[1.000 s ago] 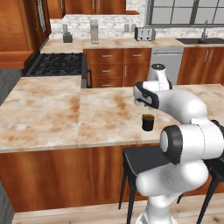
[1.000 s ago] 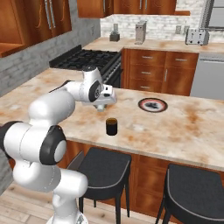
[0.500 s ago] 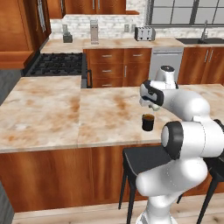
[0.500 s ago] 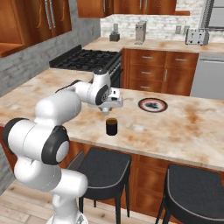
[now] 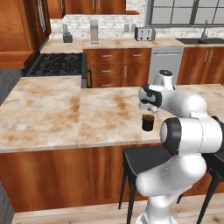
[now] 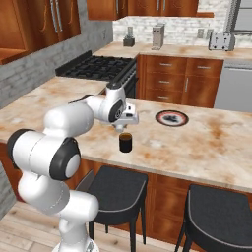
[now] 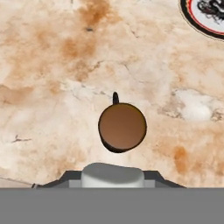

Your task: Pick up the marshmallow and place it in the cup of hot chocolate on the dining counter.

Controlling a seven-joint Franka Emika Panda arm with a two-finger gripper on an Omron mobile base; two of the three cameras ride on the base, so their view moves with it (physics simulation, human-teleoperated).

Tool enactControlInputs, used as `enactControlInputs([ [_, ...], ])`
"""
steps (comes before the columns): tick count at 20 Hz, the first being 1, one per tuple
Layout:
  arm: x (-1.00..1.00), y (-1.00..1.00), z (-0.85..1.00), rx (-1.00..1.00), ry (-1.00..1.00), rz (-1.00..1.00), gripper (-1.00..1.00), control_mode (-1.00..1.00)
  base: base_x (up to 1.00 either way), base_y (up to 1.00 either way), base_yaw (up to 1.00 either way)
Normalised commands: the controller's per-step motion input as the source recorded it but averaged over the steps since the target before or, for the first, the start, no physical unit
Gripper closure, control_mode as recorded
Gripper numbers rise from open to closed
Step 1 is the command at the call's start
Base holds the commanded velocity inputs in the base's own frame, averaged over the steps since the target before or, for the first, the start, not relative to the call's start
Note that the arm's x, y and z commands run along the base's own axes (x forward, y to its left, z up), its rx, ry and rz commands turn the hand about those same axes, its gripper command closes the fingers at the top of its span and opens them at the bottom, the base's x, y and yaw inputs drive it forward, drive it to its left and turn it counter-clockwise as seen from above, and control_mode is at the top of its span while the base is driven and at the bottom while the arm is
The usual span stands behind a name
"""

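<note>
While hovering just above cup (image 7: 122,127), gripper (image 7: 112,177) pinching marshmallow (image 7: 112,174) between fingers, white lump showing at bottom of hand view. Cup sitting upright on counter (image 5: 52,113) near front edge, brown liquid filling it, handle pointing away from hand camera. Gripper (image 6: 123,126) hanging over cup (image 6: 126,142) in right base view; same in left (image 5: 146,107), cup (image 5: 148,122) below. Plate (image 6: 172,118) lying beside cup, toward counter's back edge, apart.
</note>
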Motion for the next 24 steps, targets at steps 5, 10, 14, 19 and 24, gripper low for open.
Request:
enactControlInputs([
  [5,0.24,-0.01,-0.16,0.00,0.02,0.00,1.00,-1.00,0.00,0.00,0.00],
  [10,0.09,0.00,-0.08,0.00,0.01,0.00,1.00,-1.00,0.00,0.00,0.00],
  [14,0.01,-0.04,-0.16,0.00,0.00,0.00,1.00,-1.00,0.00,0.00,0.00],
  [19,0.08,-0.05,-0.26,0.00,0.00,0.00,1.00,-1.00,0.00,0.00,0.00],
  [24,0.12,-0.03,-0.19,0.00,0.00,0.00,1.00,-1.00,0.00,0.00,0.00],
])
